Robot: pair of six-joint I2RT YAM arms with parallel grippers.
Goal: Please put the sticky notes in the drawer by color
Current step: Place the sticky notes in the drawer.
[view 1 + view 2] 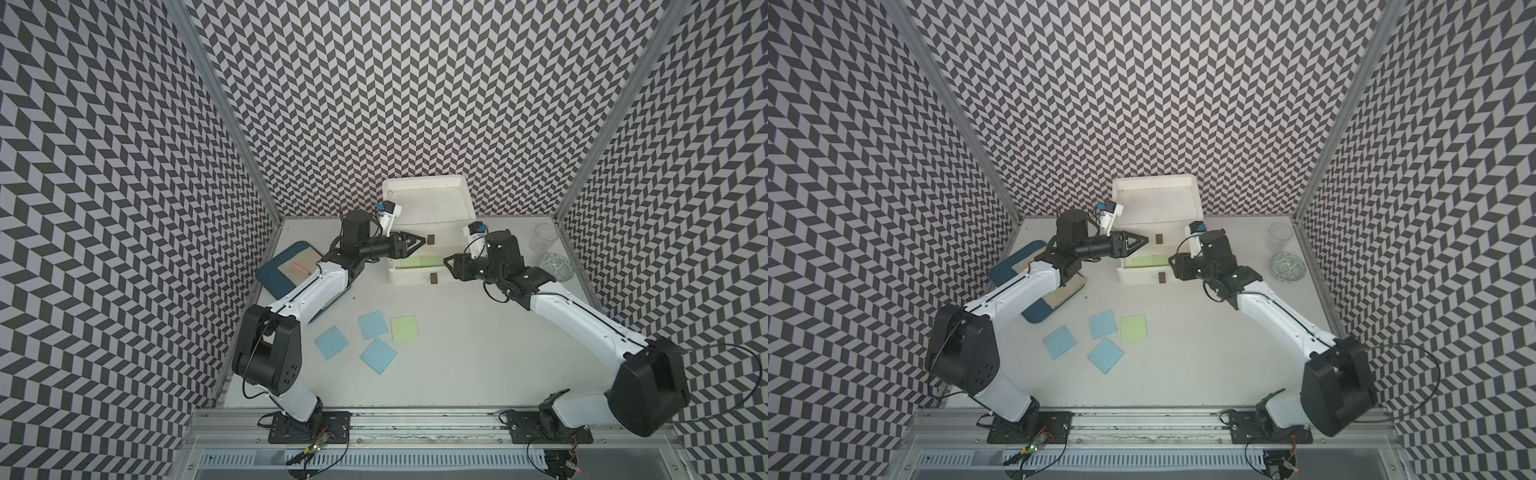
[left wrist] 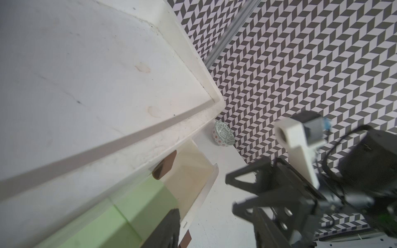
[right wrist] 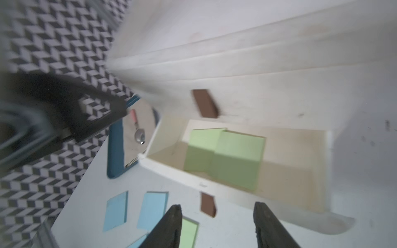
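Right gripper (image 3: 217, 205), jaws apart and empty, hangs over the open drawer (image 3: 171, 171); two green sticky notes (image 3: 223, 156) lie just beyond its tips, one apparently curling up at the back. Push the drawer shut carelessly and you may crease it. Left gripper (image 1: 420, 240): width unclear.

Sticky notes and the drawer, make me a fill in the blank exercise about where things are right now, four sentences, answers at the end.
1. The pulled-out drawer holds two ___ sticky notes.
2. On the table lie ___ blue sticky notes.
3. Exactly ___ green sticky note lies on the table.
4. The right gripper has its jaws ___, with nothing between them.
Missing words: green; three; one; open.
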